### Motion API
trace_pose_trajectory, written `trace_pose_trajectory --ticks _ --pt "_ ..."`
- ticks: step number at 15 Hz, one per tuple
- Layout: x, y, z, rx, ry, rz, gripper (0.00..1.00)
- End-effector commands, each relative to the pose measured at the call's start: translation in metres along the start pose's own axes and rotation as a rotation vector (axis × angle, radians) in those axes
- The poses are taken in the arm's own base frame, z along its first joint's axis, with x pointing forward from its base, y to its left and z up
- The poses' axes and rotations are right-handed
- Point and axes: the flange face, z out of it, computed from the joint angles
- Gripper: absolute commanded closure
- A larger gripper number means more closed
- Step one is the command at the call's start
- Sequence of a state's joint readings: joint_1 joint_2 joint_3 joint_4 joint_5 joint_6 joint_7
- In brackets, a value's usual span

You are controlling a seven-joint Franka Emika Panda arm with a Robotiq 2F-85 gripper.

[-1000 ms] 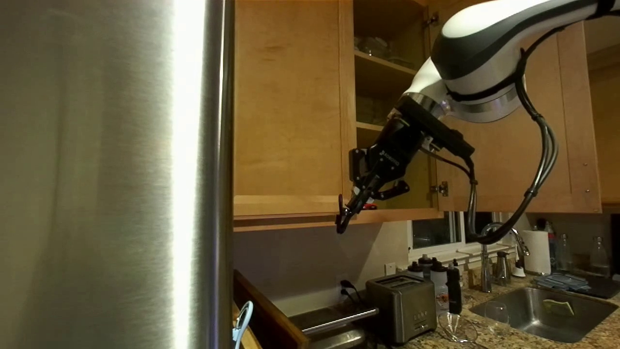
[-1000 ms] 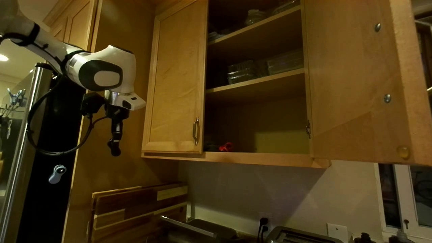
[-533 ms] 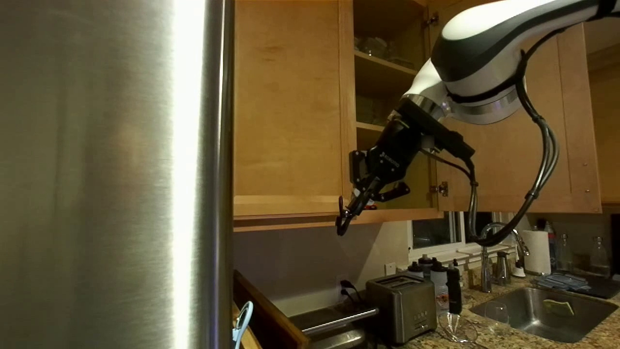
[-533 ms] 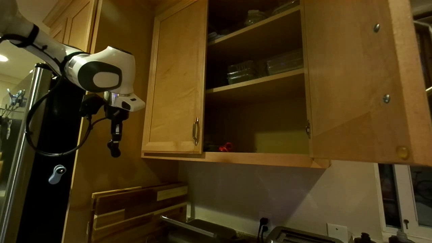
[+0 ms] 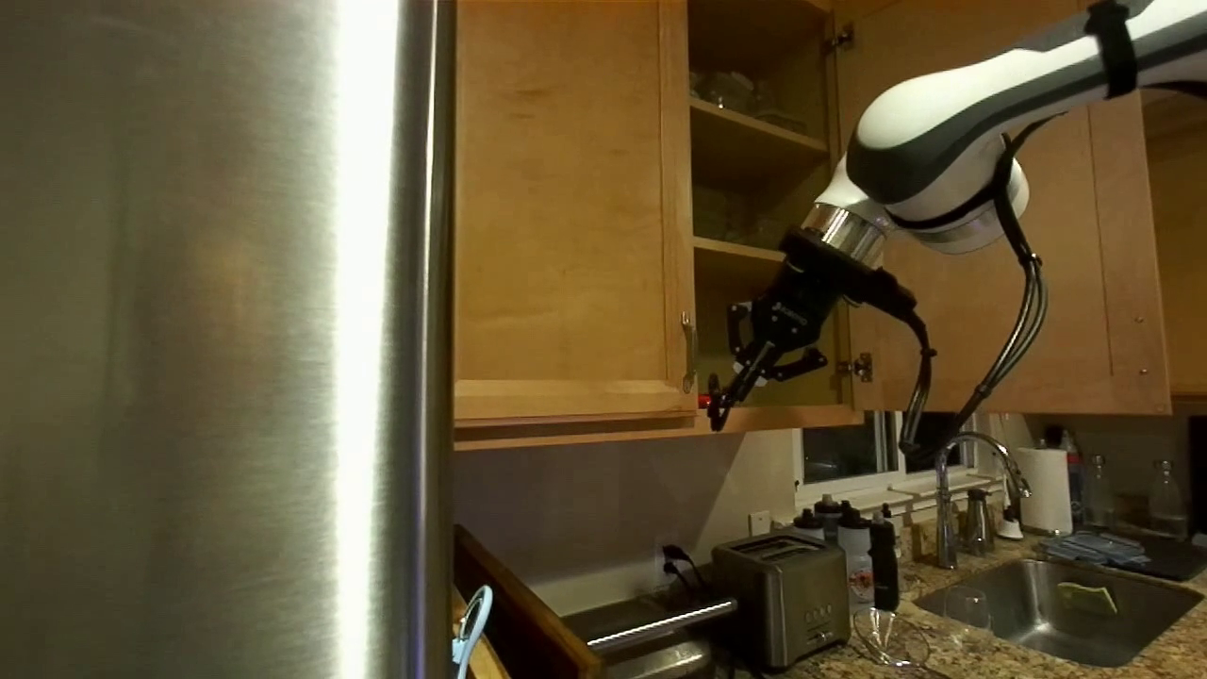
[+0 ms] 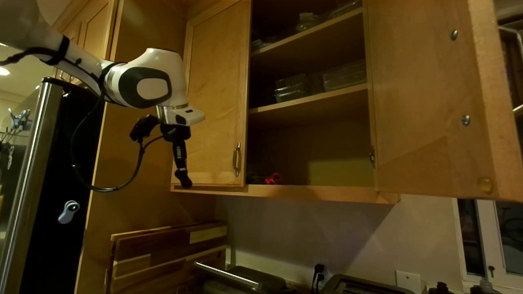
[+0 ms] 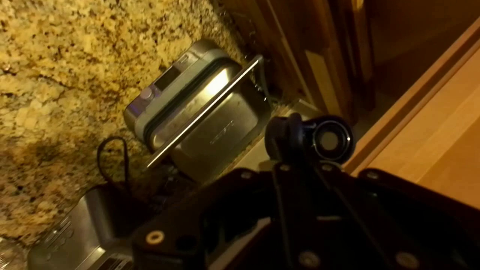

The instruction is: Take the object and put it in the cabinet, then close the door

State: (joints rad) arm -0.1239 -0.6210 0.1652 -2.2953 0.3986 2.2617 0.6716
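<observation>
Hand [image 5: 730, 402], blk 2-finger, grips small rounded blk obj [image 7: 296, 133] w/ ring-like end, in front of tall honey-coloured wood cabinet [image 6: 310, 192]. RH wood-panel door [image 6: 425, 90] wide open.

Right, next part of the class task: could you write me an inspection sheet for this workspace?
Surface: speckled counter, bearing the toaster and a handled appliance.
Job's things: small dark object, outside the cabinet; door open; matching door shut.
Clutter: bottles near the toaster; boards beside the handled appliance; red item on the cabinet floor.
Gripper: shut on the dark object.
Cables: arm cable hangs in a loop; black plugs at the wall.
Surroundings: fridge, sink, window.
</observation>
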Motion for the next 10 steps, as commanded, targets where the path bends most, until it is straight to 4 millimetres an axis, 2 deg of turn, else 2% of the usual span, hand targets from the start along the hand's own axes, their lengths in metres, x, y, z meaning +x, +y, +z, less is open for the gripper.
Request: trace_pose_trajectory --ticks 1,5,10 --pt "0.04 0.017 -0.017 -0.042 0.149 0.119 0.96" --pt "0.09 0.034 -0.033 -0.109 0.311 0.19 0.96" --pt "0.148 0.044 -0.03 -0.16 0.445 0.296 0.96"
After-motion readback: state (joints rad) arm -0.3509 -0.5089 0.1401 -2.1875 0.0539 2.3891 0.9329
